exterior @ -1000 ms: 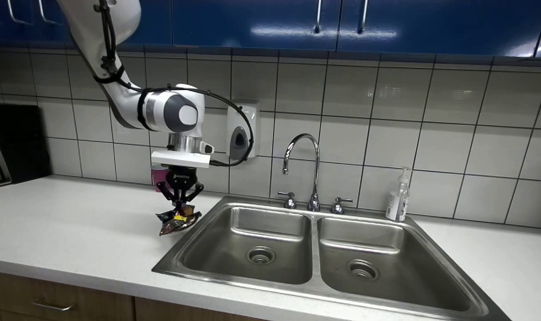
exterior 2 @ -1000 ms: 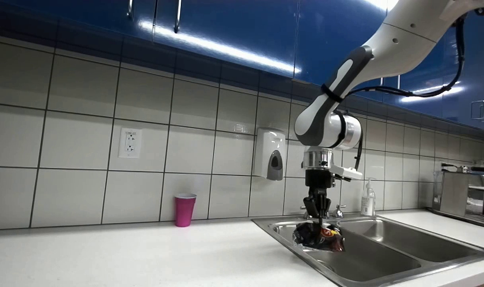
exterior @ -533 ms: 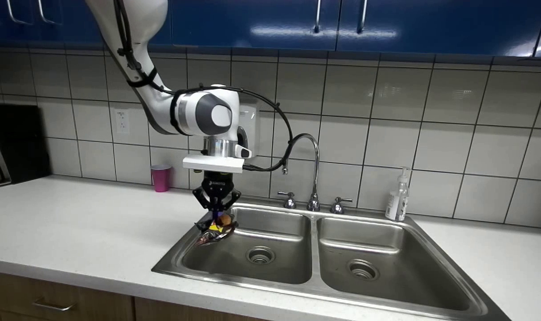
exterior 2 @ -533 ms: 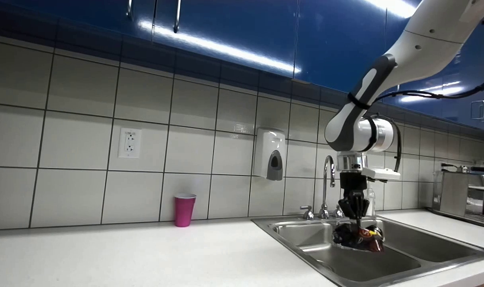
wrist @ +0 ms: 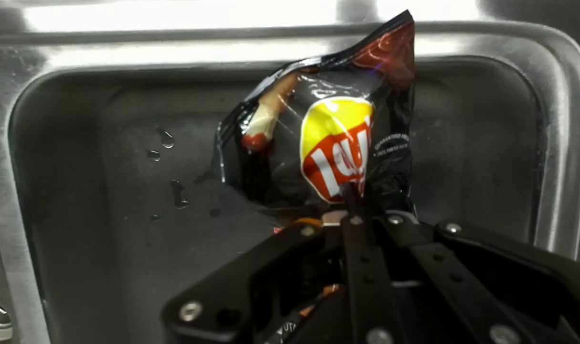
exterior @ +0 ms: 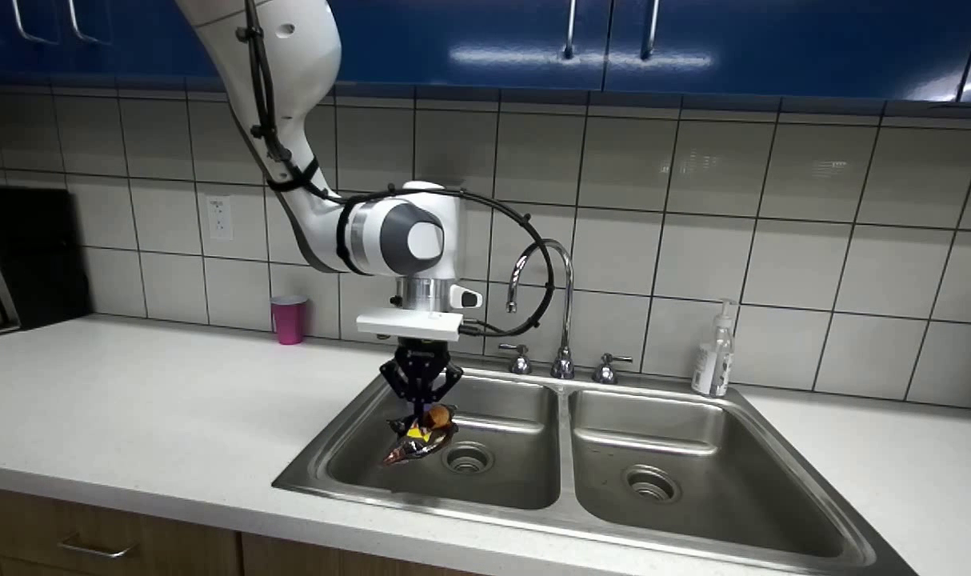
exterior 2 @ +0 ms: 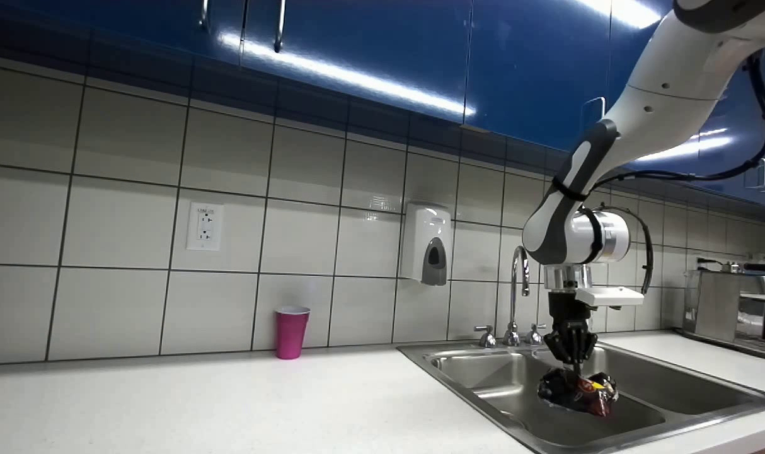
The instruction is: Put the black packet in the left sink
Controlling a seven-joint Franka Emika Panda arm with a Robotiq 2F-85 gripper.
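The black packet (exterior: 433,442), crinkly with a yellow and red logo, hangs from my gripper (exterior: 420,418) over the left sink (exterior: 517,460). In the other angle, an exterior view, the packet (exterior 2: 587,394) hangs below the gripper (exterior 2: 576,369) inside the outline of the left sink (exterior 2: 483,373). In the wrist view the gripper (wrist: 359,198) is shut on the packet (wrist: 335,143), pinching it at the logo's lower edge. The steel basin (wrist: 142,267) shows around it. The fingertips are partly hidden in packet folds. I cannot tell the packet's exact height above the sink floor.
The right basin (exterior: 741,512) lies beyond the divider (exterior: 566,464). The faucet (exterior: 567,320) and its handles stand behind the sink. A soap bottle (exterior: 714,356) stands at the back right, a pink cup (exterior: 289,320) by the wall.
My gripper has carried the packet from above the counter beside the sink to over the left sink, then lowered it. It has stayed shut on the packet.
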